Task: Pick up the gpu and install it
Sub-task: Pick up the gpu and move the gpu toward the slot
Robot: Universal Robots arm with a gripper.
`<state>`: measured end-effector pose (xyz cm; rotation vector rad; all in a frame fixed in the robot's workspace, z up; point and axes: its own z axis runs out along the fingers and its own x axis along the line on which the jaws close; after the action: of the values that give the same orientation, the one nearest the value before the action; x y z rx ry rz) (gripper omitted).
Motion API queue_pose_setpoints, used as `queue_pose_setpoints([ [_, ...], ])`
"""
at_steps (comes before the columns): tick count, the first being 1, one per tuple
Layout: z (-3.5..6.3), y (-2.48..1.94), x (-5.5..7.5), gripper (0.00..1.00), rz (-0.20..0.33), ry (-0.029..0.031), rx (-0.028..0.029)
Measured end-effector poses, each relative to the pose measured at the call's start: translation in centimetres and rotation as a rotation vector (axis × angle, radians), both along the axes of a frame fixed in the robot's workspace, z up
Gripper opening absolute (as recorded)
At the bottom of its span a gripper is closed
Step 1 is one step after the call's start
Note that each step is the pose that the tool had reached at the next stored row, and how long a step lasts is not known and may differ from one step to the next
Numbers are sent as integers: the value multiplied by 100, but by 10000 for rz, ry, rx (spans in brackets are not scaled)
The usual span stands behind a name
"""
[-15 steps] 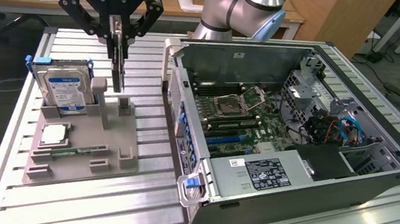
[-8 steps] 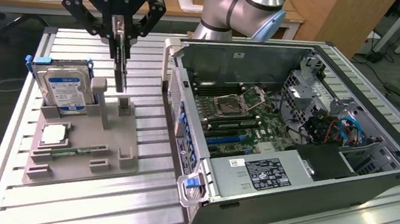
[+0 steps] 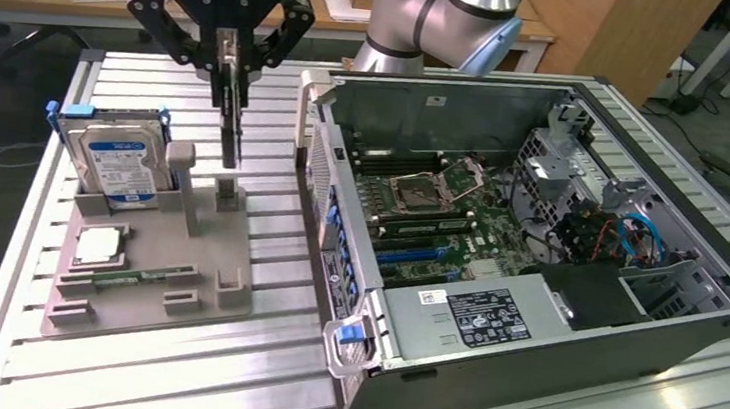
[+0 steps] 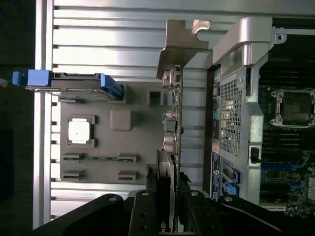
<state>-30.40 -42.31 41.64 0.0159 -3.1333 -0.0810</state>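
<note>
One black two-fingered gripper [image 3: 227, 63] hangs over the grey moulded parts holder [image 3: 148, 234] on the exterior view's left, its fingers clamped on the upper edge of the gpu [image 3: 231, 121] — a thin flat card with a black face and a brownish board edge. The card hangs on edge, long side horizontal. Its lower edge is well above the holder.

From the wrist view the gpu [image 4: 175, 113] runs away from the gripper [image 4: 168, 206], with a bent silver metal bracket [image 4: 184, 39] at its far end.

On the holder, a silver hard drive with a blue label [image 3: 121, 166] stands upright in its slot beside the card. A square silver processor chip [image 3: 100, 244] lies flat nearer the camera, with a narrow green memory stick [image 3: 144, 274] just in front of it.

To the exterior view's right lies the open dark grey computer case [image 3: 674, 330] — its green motherboard [image 3: 452, 208] is exposed. Holder and case both rest on a slatted aluminium table [image 3: 160, 386].
</note>
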Motion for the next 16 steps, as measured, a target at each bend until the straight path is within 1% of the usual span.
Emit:
queue_pose_setpoints([
  [5, 0, 0, 54, 26, 0, 0, 0],
  [8, -1, 0, 105, 26, 3, -1, 13],
  [16, -1, 0, 234, 26, 17, 0, 13],
])
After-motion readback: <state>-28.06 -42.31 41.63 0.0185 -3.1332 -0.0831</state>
